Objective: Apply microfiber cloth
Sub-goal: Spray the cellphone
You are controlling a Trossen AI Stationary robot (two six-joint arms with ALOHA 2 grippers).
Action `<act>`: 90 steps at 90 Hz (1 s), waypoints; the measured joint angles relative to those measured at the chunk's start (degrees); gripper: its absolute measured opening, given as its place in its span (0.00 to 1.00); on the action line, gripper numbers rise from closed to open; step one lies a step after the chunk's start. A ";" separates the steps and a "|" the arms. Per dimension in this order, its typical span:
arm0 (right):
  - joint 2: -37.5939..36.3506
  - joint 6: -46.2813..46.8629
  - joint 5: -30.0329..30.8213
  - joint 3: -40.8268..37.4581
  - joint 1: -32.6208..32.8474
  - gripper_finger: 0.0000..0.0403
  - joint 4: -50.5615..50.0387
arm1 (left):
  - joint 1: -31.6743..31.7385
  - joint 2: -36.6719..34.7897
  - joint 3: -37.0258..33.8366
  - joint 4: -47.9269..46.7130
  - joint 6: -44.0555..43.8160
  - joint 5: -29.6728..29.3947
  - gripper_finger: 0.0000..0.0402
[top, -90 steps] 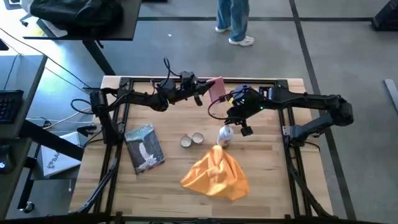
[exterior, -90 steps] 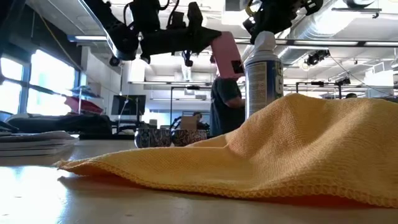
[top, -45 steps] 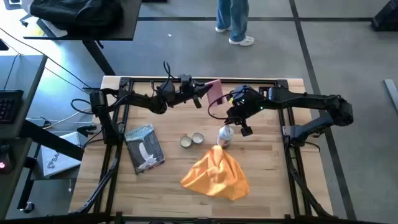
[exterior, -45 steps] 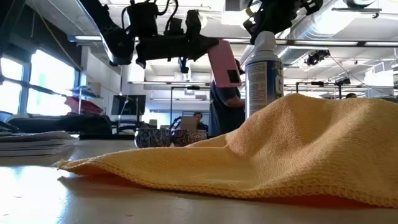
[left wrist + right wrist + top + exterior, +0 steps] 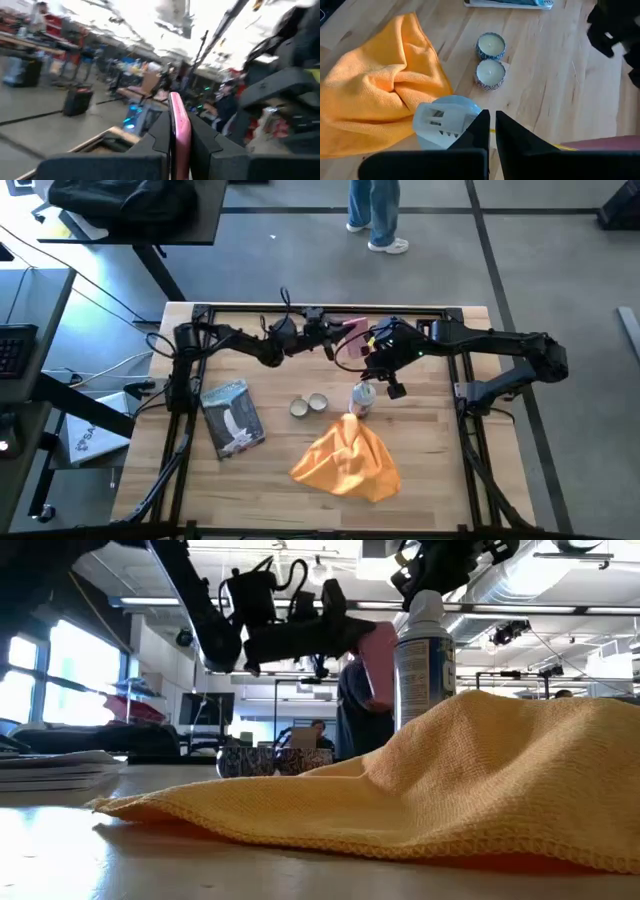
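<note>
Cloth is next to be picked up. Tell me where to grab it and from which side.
Probably grip the cloth at its raised fold nearest the spray can, coming straight down from above. It lies crumpled on the table, and that ridge stands highest, so fingers can close across it.

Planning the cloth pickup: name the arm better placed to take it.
Right, probably. The right gripper hangs empty over the spray can beside the microfiber cloth; the left gripper holds a pink slab, farther away.

1. A white spray can (image 5: 363, 398) stands upright on the wooden tabletop (image 5: 440, 450).
2. Two small round candle tins (image 5: 309, 406) sit side by side, touching.
3. A grey-and-white flat packet (image 5: 232, 418) lies near them.
4. A pink flat object (image 5: 352, 332) is raised above the tabletop.
5. A person's legs (image 5: 376, 212) show beyond.
</note>
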 joint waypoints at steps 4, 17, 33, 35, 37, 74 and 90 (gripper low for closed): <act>0.00 -0.02 0.00 0.02 0.00 0.00 -0.02 | 0.00 0.59 -0.04 0.34 -0.20 -0.10 0.03; 0.00 0.00 0.00 0.00 0.00 0.00 0.00 | -0.85 2.40 1.19 1.69 0.70 -0.86 0.03; 0.00 0.00 0.00 0.00 0.00 0.00 -0.05 | -2.00 4.01 3.37 1.29 2.18 -0.04 0.03; 0.00 -0.02 0.00 0.00 0.01 0.00 0.00 | -2.05 4.03 3.46 1.08 2.20 0.04 0.03; 0.00 -0.02 0.01 0.00 0.02 0.00 0.00 | -2.18 4.03 3.48 1.12 2.26 0.18 0.03; 0.00 -1.05 0.02 0.00 0.00 0.00 0.02 | 0.75 2.17 3.48 4.18 3.30 0.77 0.03; 0.00 -0.87 0.01 0.00 0.00 0.00 0.02 | 3.15 -2.66 1.72 1.84 3.39 2.63 0.03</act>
